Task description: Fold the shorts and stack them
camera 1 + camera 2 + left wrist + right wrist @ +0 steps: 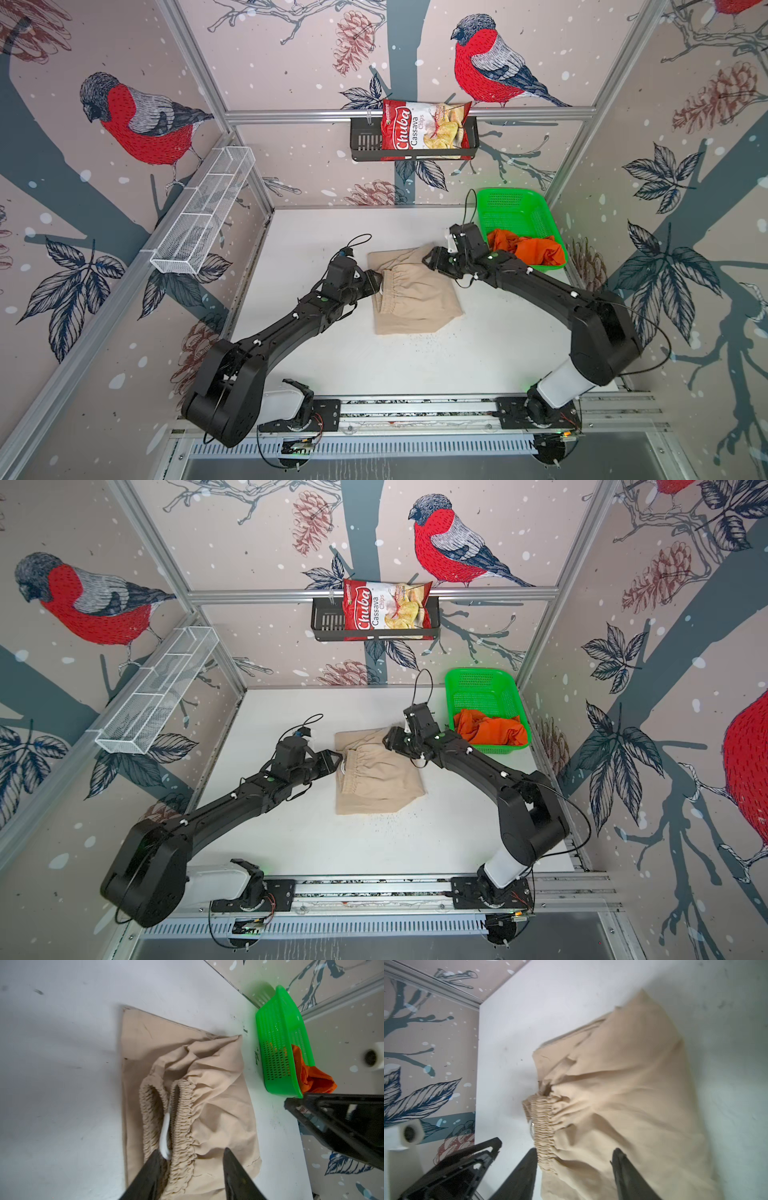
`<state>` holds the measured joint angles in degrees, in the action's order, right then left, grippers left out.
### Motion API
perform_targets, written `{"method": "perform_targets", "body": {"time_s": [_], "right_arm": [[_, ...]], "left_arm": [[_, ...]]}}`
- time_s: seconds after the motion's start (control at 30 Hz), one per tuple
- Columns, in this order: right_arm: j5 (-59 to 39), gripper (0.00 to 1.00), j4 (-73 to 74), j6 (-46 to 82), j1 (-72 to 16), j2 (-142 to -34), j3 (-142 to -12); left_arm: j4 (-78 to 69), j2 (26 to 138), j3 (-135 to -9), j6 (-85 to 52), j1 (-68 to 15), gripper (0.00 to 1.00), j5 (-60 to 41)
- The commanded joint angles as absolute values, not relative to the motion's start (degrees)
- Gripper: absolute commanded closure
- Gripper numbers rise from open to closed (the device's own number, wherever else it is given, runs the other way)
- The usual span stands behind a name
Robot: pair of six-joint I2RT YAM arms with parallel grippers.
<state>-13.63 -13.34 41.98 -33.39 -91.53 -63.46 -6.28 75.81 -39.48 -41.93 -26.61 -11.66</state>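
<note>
The beige shorts point(415, 299) point(378, 779) lie folded on the white table, with the gathered waistband and white drawstring point(165, 1136) on top. My left gripper point(376, 282) point(334, 760) point(191, 1152) is at their left edge. It is open, its fingers straddling the waistband without pinching it. My right gripper point(428, 257) point(386, 735) point(575, 1150) is open over the far right corner of the beige cloth point(633, 1084), both fingers to the right of the waistband. The orange shorts point(528, 251) point(490, 731) point(315, 1080) lie crumpled in the green basket point(507, 193) point(478, 673) point(278, 1022).
The green basket stands in the table's far right corner, just behind the right arm. A black shelf basket point(365, 141) on the back wall holds a red chips bag point(419, 129). A white wire basket point(203, 216) hangs on the left wall. Aluminium rails run along the front edge.
</note>
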Motion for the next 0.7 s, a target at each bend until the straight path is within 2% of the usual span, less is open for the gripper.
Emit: {"method": "perform_targets", "body": {"time_s": [0.0, 0.2, 0.47, 0.67], "right_arm": [[-17.1, 0.53, -8.6, 41.9, -32.8, -90.5, -58.7], [-16.7, 0.68, -4.6, 43.1, -32.7, -92.2, -51.0], [-16.9, 0.70, 1.8, 47.4, -35.9, -94.8, -45.6], [-16.3, 0.69, 5.8, 50.8, -40.3, -97.3, -47.8]], "left_arm": [[-8.2, 79.1, -42.2, -40.2, -29.4, 0.56, -15.2], [-10.0, 87.6, -45.8, -41.0, -33.4, 0.62, -16.8], [-4.7, 93.4, -45.4, -37.1, -31.4, 0.62, -11.1], [-1.0, 90.9, -43.5, -33.8, -27.0, 0.58, -7.7]]}}
